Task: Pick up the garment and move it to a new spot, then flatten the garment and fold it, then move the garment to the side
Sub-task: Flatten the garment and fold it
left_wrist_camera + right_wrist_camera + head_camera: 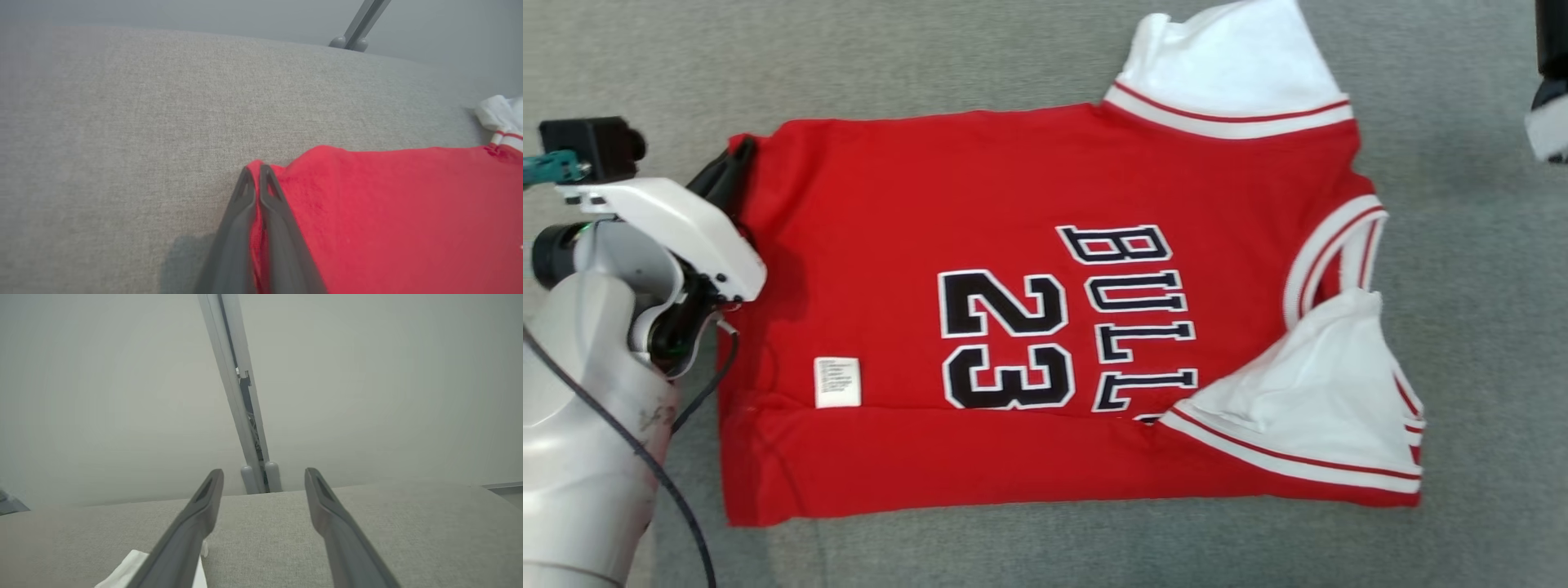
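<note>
A red jersey point(1029, 327) with white sleeves, black "BULLS" and "23", lies spread on the grey fabric surface, its lower strip folded over. My left gripper point(737, 159) is at the jersey's far left corner, shut on the red hem; in the left wrist view the gripper point(256, 169) pinches a fold of the jersey point(388, 212) between its fingers. The right gripper point(263, 475) hangs open above the surface with nothing between its fingers, a white sleeve point(130, 569) beside its left finger. Part of the right arm point(1547, 90) shows at the upper right edge.
The grey fabric surface point(931, 57) extends all round the jersey, with free room at the back and right. A grey metal post point(241, 416) rises against the pale wall beyond the far edge.
</note>
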### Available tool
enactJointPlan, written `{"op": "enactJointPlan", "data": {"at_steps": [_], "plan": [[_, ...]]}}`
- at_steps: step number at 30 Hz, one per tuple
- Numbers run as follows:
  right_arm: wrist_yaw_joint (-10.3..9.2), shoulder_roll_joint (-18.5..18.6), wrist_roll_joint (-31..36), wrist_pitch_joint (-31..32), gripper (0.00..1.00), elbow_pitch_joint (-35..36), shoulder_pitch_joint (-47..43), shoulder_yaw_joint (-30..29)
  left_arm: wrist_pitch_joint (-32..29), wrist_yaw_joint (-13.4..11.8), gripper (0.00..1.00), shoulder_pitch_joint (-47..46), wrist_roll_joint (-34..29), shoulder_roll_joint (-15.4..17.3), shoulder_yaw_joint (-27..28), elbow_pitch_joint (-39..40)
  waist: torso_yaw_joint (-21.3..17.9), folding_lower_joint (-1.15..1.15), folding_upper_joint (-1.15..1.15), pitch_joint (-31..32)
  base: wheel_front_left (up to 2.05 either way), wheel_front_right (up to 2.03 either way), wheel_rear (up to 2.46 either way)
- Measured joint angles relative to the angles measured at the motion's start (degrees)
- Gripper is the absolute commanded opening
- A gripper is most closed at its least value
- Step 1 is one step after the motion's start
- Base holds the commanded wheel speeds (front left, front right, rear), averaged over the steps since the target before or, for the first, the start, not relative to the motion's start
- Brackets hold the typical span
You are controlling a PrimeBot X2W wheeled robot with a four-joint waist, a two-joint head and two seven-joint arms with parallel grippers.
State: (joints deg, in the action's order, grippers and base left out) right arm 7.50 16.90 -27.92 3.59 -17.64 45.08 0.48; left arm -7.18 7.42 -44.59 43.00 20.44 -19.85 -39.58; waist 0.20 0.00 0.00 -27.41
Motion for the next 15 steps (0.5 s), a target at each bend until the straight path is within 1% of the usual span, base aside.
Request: {"op": "enactJointPlan", "data": {"at_steps": [2,5,7,10,15], "plan": [[0.0,1.59,-1.03,3.39,1.0,-4.21,4.72,2.83,0.34,0.0,0.0,-0.97,0.4,-0.75,-1.77,0.15,1.62,0.0,0.0,-0.16,0.0,0.0,0.0],[0.01,2.54,-3.48,7.93,1.0,-9.91,10.52,7.24,1.24,0.0,0.0,-2.64,1.41,-1.81,-4.59,0.11,3.97,0.0,0.0,-0.62,0.0,0.0,0.0],[-0.02,2.36,-5.8,11.4,1.0,-14.39,13.69,9.09,1.93,0.0,0.0,-3.76,2.09,-2.35,-6.3,0.02,5.4,0.0,0.0,-1.06,0.0,0.0,0.0],[-0.01,1.82,-8.82,15.27,1.0,-19.28,16.56,11.92,2.92,0.0,0.0,-4.81,3.05,-3.14,-8.65,-0.31,7.22,0.0,0.0,-1.79,0.0,0.0,0.0],[-0.01,3.18,-9.71,19.85,1.0,-25.85,19.97,16.53,4.64,0.0,0.0,-6.49,4.66,-3.6,-11.96,-1.34,9.16,0.0,0.0,-3.13,0.0,0.0,0.0]]}}
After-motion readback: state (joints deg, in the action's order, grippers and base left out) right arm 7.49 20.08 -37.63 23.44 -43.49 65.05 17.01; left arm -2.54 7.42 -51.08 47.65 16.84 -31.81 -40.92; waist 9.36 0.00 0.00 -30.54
